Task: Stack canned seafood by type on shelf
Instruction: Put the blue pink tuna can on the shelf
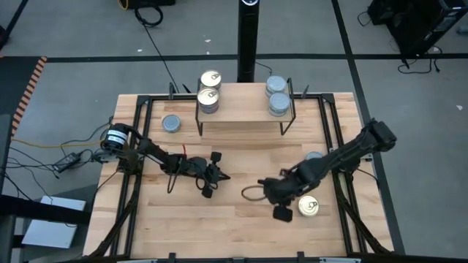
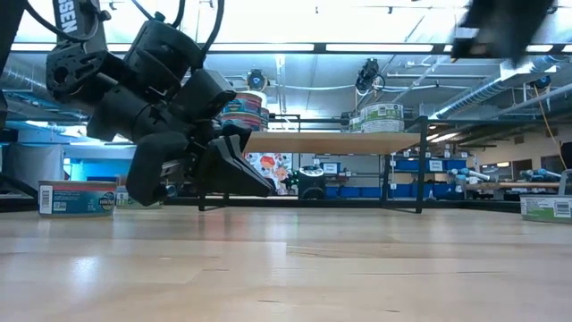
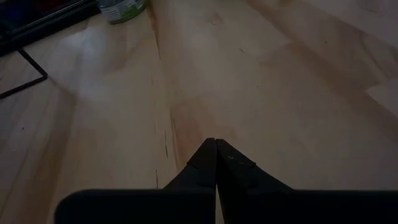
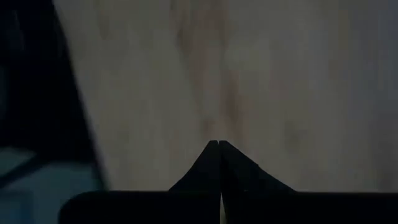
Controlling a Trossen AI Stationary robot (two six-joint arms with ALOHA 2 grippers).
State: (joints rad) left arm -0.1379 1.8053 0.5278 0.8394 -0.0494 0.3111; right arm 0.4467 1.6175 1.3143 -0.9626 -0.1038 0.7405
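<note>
On the slatted wooden bench (image 1: 241, 212) a small light-wood shelf (image 1: 245, 109) stands in the upper middle of the high view, raised on thin black legs. Two stacks of canned seafood sit on its plank. At the left end are the gold-topped tins (image 1: 209, 89), two pull-tab tops showing one just behind the other. At the right end are the grey-topped tins (image 1: 277, 95), again two tops close together. In the low view the same stacks appear above the plank, the left one partly hidden behind the arm.

Three tins lie loose on the bench. A grey-topped tin (image 1: 171, 123) rests left of the shelf, near the bench's upper left. Another grey-topped tin (image 1: 313, 156) shows just above the right arm, partly covered by it. A gold-topped tin (image 1: 308, 207) lies at the lower right, just beside the right arm's wrist.

The left pincer (image 1: 221, 176) sits low over the bare wood at centre left of the high view, below the shelf, its fingers pressed together and holding nothing; its wrist view shows the two dark tips meeting over the planks. The right pincer (image 1: 261, 185) is raised above the bench at centre right, pointing nearly straight down, and it too is closed and empty, its tips touching in its wrist view. The two pincers are near each other but apart.
</note>
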